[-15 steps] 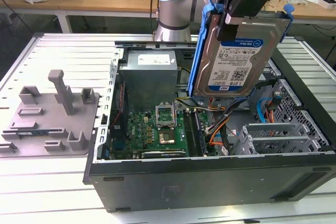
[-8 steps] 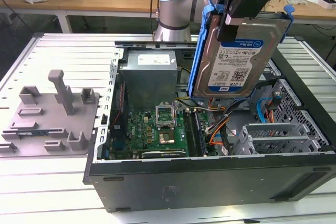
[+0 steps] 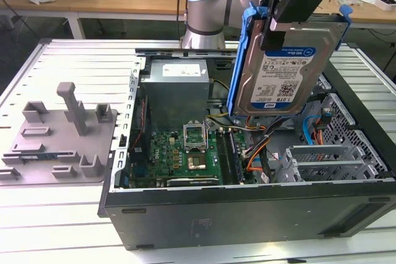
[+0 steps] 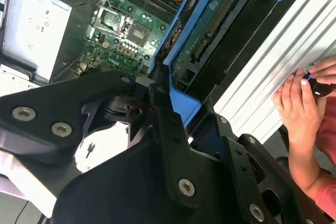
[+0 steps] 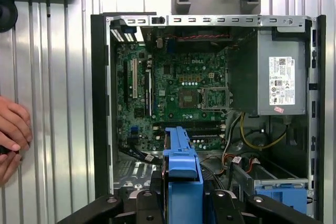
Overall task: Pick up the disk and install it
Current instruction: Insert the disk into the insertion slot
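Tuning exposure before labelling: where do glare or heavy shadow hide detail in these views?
Exterior view: the table washes out near the front, while the disk, held by the gripper, is evenly lit. Second wrist view: the gripper's body is near-black, and the power supply glares pale. First wrist view: even light, with the motherboard plainly lit.

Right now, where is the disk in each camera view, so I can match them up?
Exterior view: the disk hangs label-out in the gripper, above the open case, toward the exterior view's right.
Second wrist view: the disk shows its green circuit side, beside the motherboard.
First wrist view: the disk is edge-on, before the motherboard.
Shared landmark: the grey power supply.
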